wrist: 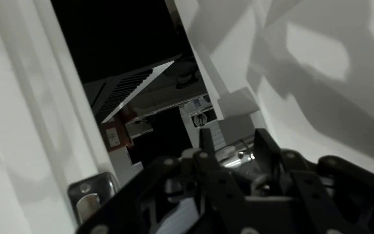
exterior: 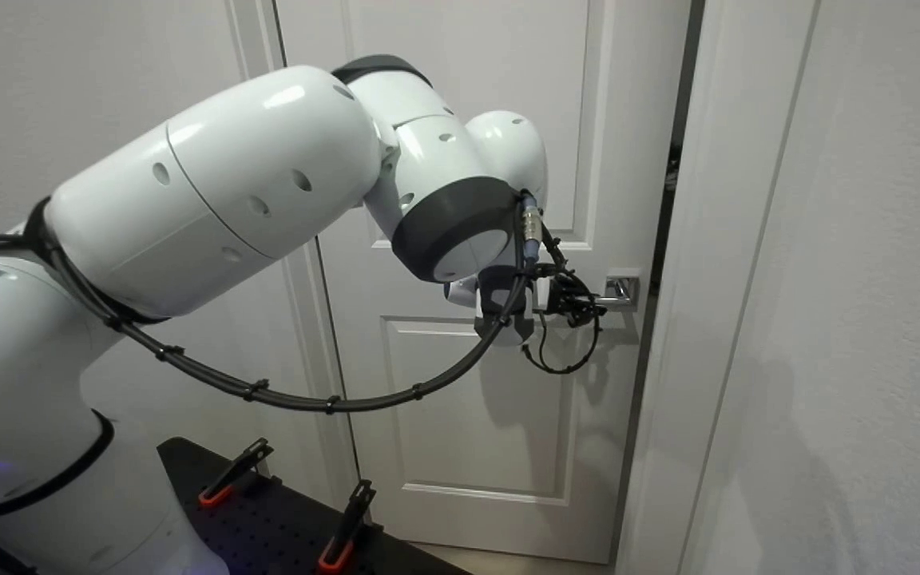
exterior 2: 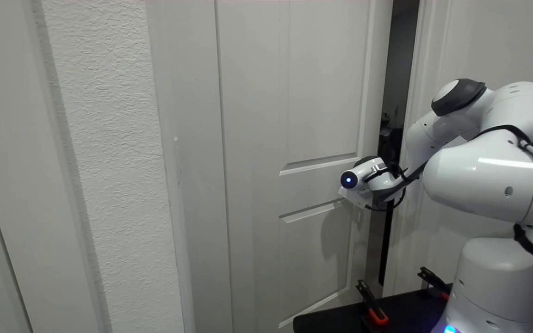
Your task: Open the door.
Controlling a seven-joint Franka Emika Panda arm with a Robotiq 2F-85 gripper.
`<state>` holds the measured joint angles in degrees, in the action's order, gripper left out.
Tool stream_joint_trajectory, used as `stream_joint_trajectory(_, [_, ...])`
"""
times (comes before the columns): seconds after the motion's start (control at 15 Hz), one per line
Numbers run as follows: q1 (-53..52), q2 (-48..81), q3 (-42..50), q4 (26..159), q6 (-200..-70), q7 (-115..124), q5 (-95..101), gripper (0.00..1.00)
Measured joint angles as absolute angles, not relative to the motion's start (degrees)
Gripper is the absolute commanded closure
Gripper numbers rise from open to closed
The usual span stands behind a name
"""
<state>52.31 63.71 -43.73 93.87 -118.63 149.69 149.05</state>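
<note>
White wall [exterior: 867, 239] runs beside the door [exterior 2: 303, 189] in both exterior views. The door itself, tall and paneled, stands ajar: I see a dark gap [exterior 2: 398, 78] down one long edge, next to the frame [exterior: 719, 239]. Through that gap the wrist view gives me a dim room [wrist: 157, 86], with black shapes [wrist: 115, 39] too dark to name and a brown thing [wrist: 124, 131] bearing a white label [wrist: 113, 137].

My arm [exterior: 268, 184] reaches across in front of the door, its base [exterior 2: 498, 282] at the bench [exterior: 268, 535], a black board dotted with holes. A black cable [exterior: 296, 401] sags in a long curve under the arm.

My hand [wrist: 234, 135] is at the handle [exterior: 622, 289], near the door's parted edge. In the wrist view its two fingers [wrist: 266, 146] stand a little apart, and bright metal of the handle shows between them; I can't tell whether they grip it or only straddle it. Two clamps [exterior: 350, 519], black with orange-red ends, sit on the bench in both exterior views. The handle is a silver lever on a square plate, roughly level and pointing toward the hand. Across the gap, on the frame, the wrist view shows me a shiny strike plate [wrist: 91, 195], partly hidden by the hand. Near the hand, a small blue light [exterior 2: 348, 180] glows on the arm.
</note>
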Motion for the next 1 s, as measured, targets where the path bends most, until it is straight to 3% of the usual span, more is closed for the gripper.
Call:
stream_joint_trajectory(0.27, [50.77,63.79,-43.82,93.72,-118.51,149.68,148.88,0.01])
stream_joint_trajectory(1.0, [53.47,61.18,-48.03,96.59,-118.97,149.45,148.87,0.0])
